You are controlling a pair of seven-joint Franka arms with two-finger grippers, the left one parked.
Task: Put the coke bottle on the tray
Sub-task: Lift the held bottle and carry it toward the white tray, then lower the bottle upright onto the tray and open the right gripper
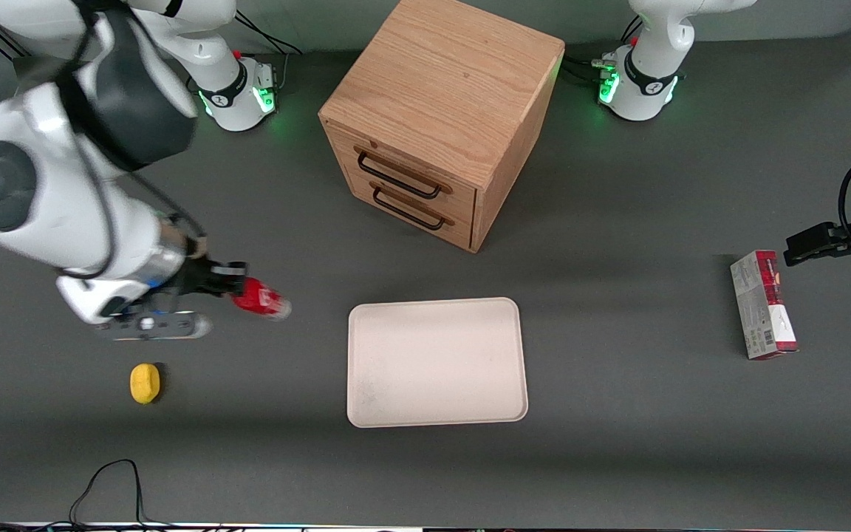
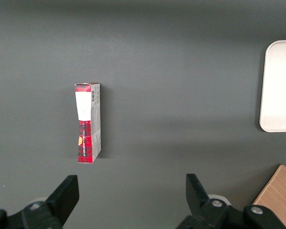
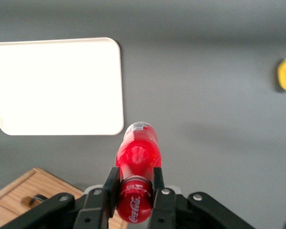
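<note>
**Bottle in the air, tray waiting**

Held upright above the table: coke bottle, pinched by the gripper, fingers clamped on either side of its body, silvery base pointing away from the wrist. Not over the tray yet, just near it. Best carried across to the tray's middle, lowered close before letting go, since likely to roll. Lemon lying nearer the front camera, well clear.

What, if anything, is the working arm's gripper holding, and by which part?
The gripper holds the small red coke bottle across its body, clear of the cream tray.
</note>
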